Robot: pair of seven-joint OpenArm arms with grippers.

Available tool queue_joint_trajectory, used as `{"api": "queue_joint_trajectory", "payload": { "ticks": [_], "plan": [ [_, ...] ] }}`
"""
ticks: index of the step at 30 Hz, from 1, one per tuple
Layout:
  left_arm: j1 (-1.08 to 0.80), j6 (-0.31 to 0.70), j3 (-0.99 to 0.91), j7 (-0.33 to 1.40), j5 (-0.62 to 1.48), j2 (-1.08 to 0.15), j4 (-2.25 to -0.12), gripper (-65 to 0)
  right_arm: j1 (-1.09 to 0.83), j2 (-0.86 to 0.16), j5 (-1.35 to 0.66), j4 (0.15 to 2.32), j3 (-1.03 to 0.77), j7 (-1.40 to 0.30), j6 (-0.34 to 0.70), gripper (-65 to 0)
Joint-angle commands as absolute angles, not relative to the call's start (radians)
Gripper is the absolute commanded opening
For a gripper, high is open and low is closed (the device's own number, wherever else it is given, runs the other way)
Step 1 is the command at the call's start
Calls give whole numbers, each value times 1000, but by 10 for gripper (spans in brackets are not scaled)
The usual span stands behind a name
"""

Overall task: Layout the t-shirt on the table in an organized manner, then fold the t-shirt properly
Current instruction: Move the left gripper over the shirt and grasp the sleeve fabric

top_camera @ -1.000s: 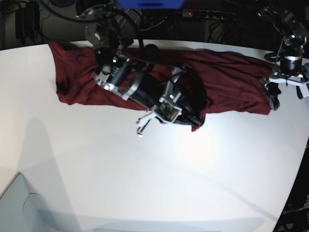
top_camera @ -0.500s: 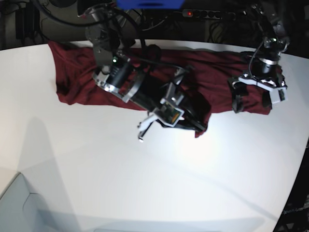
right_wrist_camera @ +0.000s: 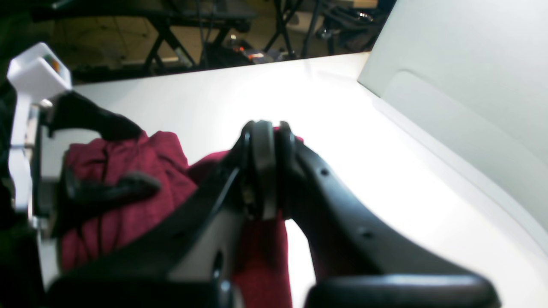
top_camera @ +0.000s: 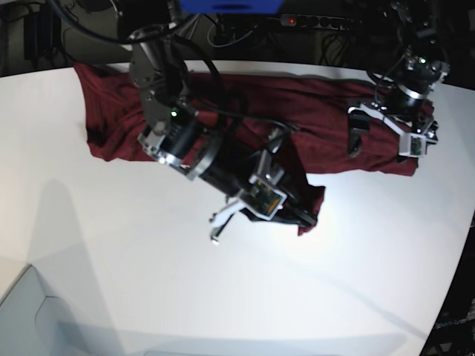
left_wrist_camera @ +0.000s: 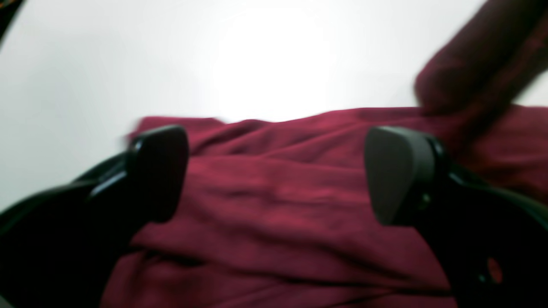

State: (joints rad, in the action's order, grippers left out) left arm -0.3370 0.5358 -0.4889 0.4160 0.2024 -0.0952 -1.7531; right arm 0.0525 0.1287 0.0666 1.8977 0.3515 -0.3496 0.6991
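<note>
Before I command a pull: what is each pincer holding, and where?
Right pincer is shut on a lower edge fold of the shirt. Left pincer is open above the shirt, holding nothing.

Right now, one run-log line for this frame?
phase: laying out | right gripper: shut on shirt edge, pulling it toward table front | left gripper: jaws open over shirt's other end | shirt: bunched, unfolded

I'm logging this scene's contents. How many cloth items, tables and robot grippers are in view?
Cloth items: 1, the t-shirt
Tables: 1, the table
Grippers: 2, the left gripper and the right gripper
Total: 4
</note>
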Motion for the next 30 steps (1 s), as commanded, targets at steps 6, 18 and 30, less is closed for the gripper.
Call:
{"api": "queue_joint_trajectory", "payload": {
  "ticks": [6,18,30],
  "plan": [
    [-286,542,-372,389,213,-102,-1732,-16,71,154,44,1917,355,-317,698,-650],
    [-216,544,-272,386,56,-102,-1636,-16,67,154,44,1917,357,-317,698,-650],
    [-130,544,-140,386,56,-102,-1514,-19,65,154,47,1917,357,-318,698,-650]
  ]
}}
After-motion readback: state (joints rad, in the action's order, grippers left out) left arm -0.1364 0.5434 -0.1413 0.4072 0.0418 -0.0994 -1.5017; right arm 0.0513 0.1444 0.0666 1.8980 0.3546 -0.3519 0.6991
